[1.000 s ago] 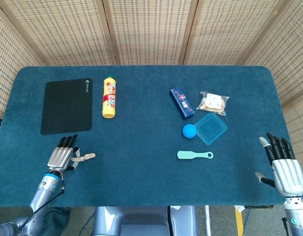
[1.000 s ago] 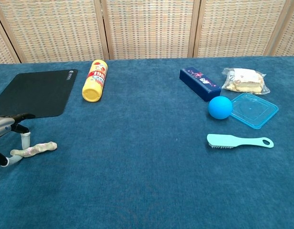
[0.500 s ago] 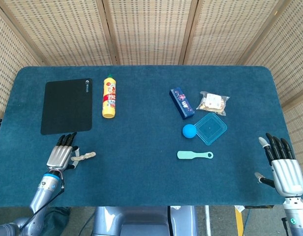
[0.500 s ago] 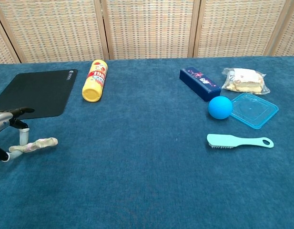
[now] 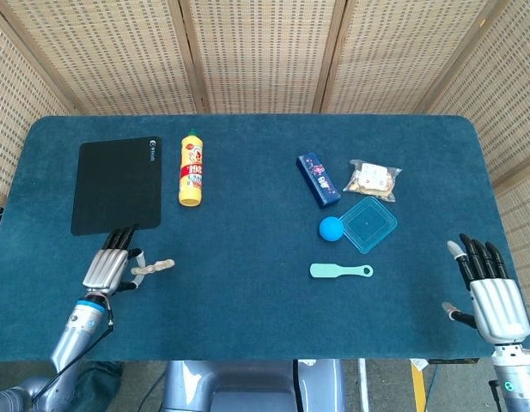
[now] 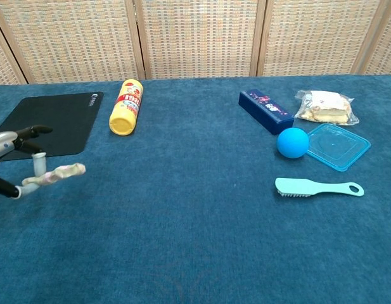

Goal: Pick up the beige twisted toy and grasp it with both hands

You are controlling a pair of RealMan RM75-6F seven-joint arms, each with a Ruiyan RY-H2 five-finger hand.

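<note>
The beige twisted toy [image 5: 153, 267] [image 6: 57, 175] is a short knotted rope stick at the table's near left. My left hand [image 5: 109, 267] [image 6: 11, 163] pinches its left end between thumb and a finger, and the toy hangs raised off the blue cloth, pointing right. The other fingers stretch toward the black mat. My right hand [image 5: 490, 289] is at the near right edge in the head view, fingers spread, holding nothing. It is far from the toy and does not show in the chest view.
A black mouse pad [image 5: 116, 184] lies just beyond the left hand, a yellow bottle [image 5: 191, 168] beside it. To the right are a blue box [image 5: 318, 179], a snack bag [image 5: 373, 179], a blue ball [image 5: 332, 227], a blue lid [image 5: 368, 225] and a mint brush [image 5: 340, 270].
The left hand has lifted the toy off the cloth and carried it slightly forward and right. The right hand has barely shifted.
</note>
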